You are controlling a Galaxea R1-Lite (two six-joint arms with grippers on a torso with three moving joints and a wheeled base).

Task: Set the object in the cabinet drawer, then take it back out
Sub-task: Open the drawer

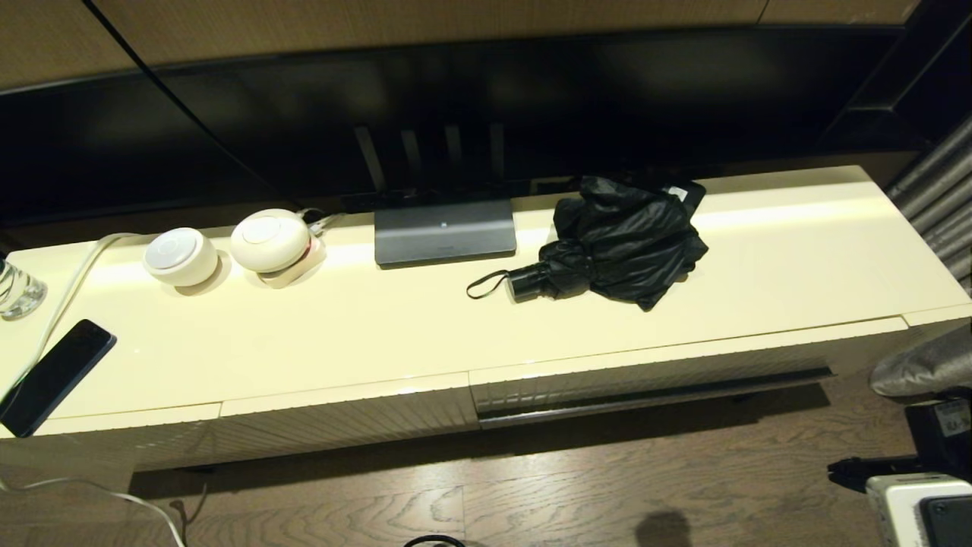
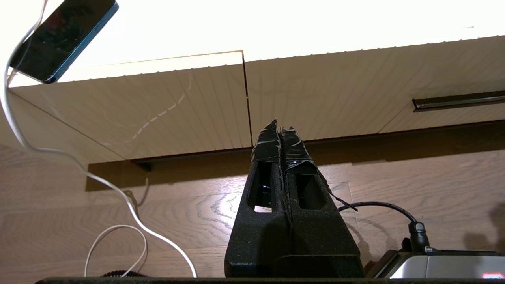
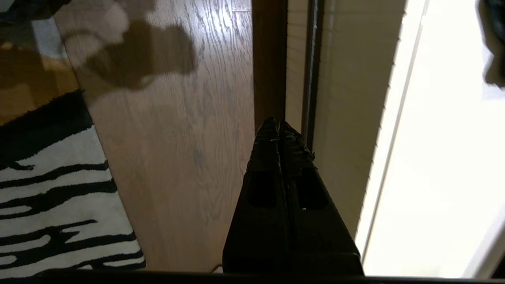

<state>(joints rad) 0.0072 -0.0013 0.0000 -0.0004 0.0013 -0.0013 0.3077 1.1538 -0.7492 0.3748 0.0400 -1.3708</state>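
Note:
The black folding umbrella (image 1: 623, 239) lies on the cream cabinet top (image 1: 304, 342), right of centre, with its short handle (image 1: 526, 282) and strap loop (image 1: 486, 285) pointing left. Below it the ribbed cabinet drawer (image 1: 645, 374) is closed, a dark strip (image 1: 653, 395) running along its lower edge. My left gripper (image 2: 279, 128) is shut and empty, low over the wooden floor before the cabinet's left panels. My right gripper (image 3: 278, 126) is also shut and empty, low beside the drawer front (image 3: 347, 118). Only the right gripper shows in the head view.
A TV behind a grey router (image 1: 444, 232) fills the back. Two white round devices (image 1: 269, 241), a glass (image 1: 17, 290), a black phone (image 1: 53, 376) and a white cable (image 2: 59, 152) sit at the left. A small labelled black box (image 1: 686, 194) lies behind the umbrella. A striped rug (image 3: 47, 197) covers part of the floor.

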